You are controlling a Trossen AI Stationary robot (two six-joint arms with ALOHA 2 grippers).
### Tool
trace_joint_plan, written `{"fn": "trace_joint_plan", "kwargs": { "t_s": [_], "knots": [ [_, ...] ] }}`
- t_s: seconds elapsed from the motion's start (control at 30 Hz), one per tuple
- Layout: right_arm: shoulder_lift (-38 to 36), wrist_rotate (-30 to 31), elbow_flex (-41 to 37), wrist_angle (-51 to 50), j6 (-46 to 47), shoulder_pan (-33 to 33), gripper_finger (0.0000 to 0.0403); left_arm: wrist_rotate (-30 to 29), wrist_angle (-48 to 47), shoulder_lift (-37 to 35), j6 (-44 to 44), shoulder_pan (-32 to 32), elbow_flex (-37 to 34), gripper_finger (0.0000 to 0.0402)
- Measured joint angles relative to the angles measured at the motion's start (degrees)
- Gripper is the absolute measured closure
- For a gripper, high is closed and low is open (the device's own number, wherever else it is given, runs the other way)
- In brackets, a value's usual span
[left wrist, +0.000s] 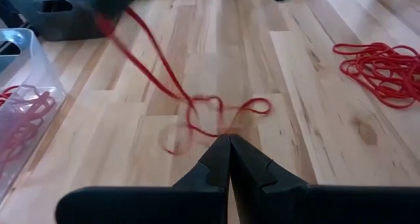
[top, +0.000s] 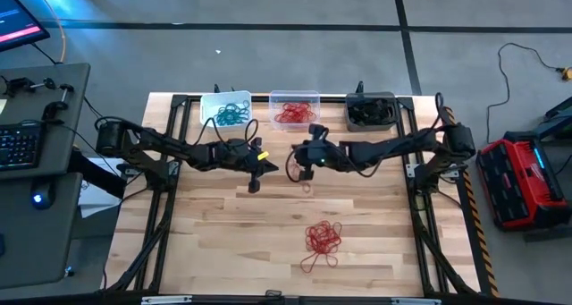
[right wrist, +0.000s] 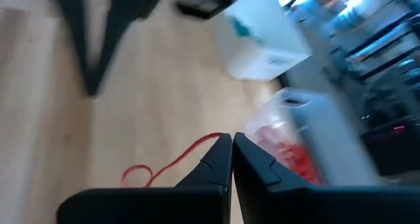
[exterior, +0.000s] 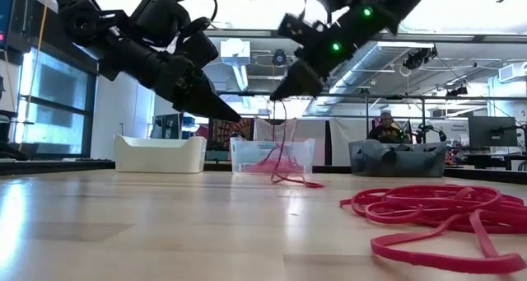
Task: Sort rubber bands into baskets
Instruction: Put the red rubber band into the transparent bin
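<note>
My right gripper [top: 305, 172] is above the table's middle, in front of the clear basket [top: 295, 99], and is shut on a red rubber band [exterior: 281, 145]. My left gripper [top: 255, 186] is shut and empty, just left of the band, with its fingertips [exterior: 234, 114] clear of the table. A pile of red bands [top: 323, 238] lies on the table nearer the front. The white basket [top: 225, 97] holds teal bands. The clear one holds red bands. The dark grey basket [top: 371, 99] holds dark bands. My right gripper pinches the upper end of the red band [right wrist: 209, 141] between its two fingertips. The fingers slant downward toward the table's left. The band hangs below them in long strands [left wrist: 157, 60], and its lower loops [left wrist: 226, 112] lie on the table. Whether it is one band or several, I cannot tell.
The three baskets stand in a row along the far edge. Bare wood lies to the left and right of the red pile [exterior: 428, 207]. A desk with a keyboard [top: 18, 144] is beyond the left edge. A person [exterior: 385, 126] sits in the room behind.
</note>
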Motion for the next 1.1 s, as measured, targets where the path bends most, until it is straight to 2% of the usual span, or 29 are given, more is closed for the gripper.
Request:
{"fn": "trace_joint_plan", "kwargs": {
  "t_s": [0.17, 0.47, 0.77, 0.93, 1.1],
  "knots": [
    [0.0, 6.3, 4.1, -0.4, -4.9, -0.9, 0.0403, 0.0, -0.2, 0.0, 0.3, -0.5, 0.0, 0.0401],
    [-0.1, 8.4, 8.7, 2.8, -10.9, -5.2, 0.0403, 0.0, -0.2, 0.0, 0.4, -0.6, 0.0, 0.0401],
    [0.3, 0.9, 8.8, 5.8, -10.3, -14.6, 0.0403, 0.0, -1.3, 0.0, 0.4, -0.6, 0.0, 0.0401],
    [3.4, -1.4, 8.8, 7.1, -6.8, -19.3, 0.0403, 0.0, -1.1, 0.0, 0.4, -0.6, 0.0, 0.0401],
    [7.8, -4.2, 8.8, 7.5, -5.3, -21.4, 0.0403, -0.1, -1.2, 0.0, -0.1, -0.6, 0.0, 0.0401]
  ]
}}
